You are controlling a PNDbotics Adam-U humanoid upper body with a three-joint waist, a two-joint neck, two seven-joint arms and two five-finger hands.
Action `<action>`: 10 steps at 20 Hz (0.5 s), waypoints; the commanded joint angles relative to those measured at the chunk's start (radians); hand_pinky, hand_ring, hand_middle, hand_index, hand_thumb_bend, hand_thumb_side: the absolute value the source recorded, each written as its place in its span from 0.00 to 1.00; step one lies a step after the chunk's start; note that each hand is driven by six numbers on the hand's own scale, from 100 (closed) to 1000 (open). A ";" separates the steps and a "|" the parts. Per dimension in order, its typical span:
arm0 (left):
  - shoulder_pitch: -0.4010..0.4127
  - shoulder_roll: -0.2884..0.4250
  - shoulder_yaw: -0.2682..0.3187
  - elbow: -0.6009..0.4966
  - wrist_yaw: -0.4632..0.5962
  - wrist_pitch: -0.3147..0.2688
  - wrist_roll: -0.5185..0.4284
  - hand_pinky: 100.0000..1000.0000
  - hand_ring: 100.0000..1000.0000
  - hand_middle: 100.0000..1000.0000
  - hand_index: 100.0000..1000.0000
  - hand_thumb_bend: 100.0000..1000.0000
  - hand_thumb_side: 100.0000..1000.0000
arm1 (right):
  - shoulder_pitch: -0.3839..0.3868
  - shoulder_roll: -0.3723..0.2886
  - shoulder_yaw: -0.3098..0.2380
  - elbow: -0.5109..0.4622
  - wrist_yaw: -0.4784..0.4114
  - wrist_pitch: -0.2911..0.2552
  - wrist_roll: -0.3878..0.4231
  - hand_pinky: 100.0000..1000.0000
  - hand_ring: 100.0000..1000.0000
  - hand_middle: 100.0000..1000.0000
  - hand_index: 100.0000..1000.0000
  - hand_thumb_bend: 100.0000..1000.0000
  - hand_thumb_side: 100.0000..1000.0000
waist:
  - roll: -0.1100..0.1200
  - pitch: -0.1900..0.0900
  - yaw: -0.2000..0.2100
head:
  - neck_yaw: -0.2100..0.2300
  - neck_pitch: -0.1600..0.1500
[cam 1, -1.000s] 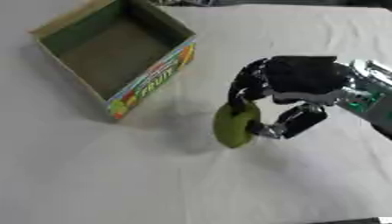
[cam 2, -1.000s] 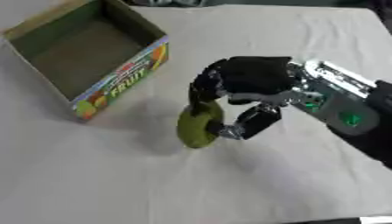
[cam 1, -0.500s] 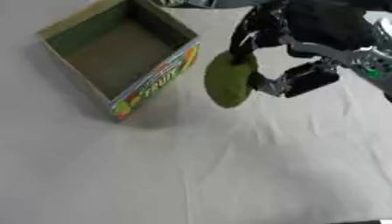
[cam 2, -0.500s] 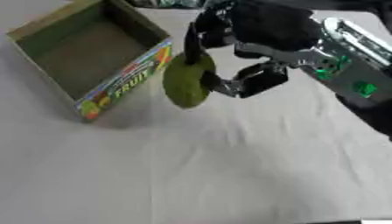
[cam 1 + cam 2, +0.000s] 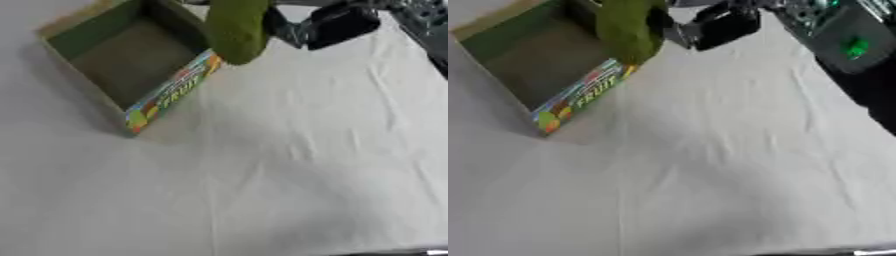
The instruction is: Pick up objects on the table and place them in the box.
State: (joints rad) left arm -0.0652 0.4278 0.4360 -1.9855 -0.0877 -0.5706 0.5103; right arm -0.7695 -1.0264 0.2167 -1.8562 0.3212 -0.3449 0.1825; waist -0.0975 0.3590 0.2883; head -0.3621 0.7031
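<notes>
Carried up from the cloth, the green fruit [image 5: 236, 27] now hangs high, not yet over the box [image 5: 166, 95], pinched by the right hand [image 5: 337, 25], still being lifted.

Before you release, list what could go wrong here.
1. The oblong green fruit-like object in the right hand hangs high, not yet over the open cardboard box; released now, it may land outside and roll onto the white cloth.
2. The light box may shift if struck.
</notes>
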 commanded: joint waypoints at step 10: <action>-0.037 0.041 -0.003 -0.015 0.014 -0.009 -0.014 0.56 0.54 0.55 0.77 0.00 0.54 | -0.287 0.194 0.009 0.365 0.113 -0.066 -0.023 0.68 0.67 0.54 0.60 0.00 0.00 | -0.021 0.012 0.048 | -0.059 -0.024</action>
State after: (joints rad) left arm -0.0961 0.4353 0.4319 -1.9855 -0.0781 -0.5762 0.4987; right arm -1.0311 -0.8331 0.2440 -1.5178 0.4108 -0.4062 0.1701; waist -0.1247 0.3896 0.3375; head -0.4115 0.6921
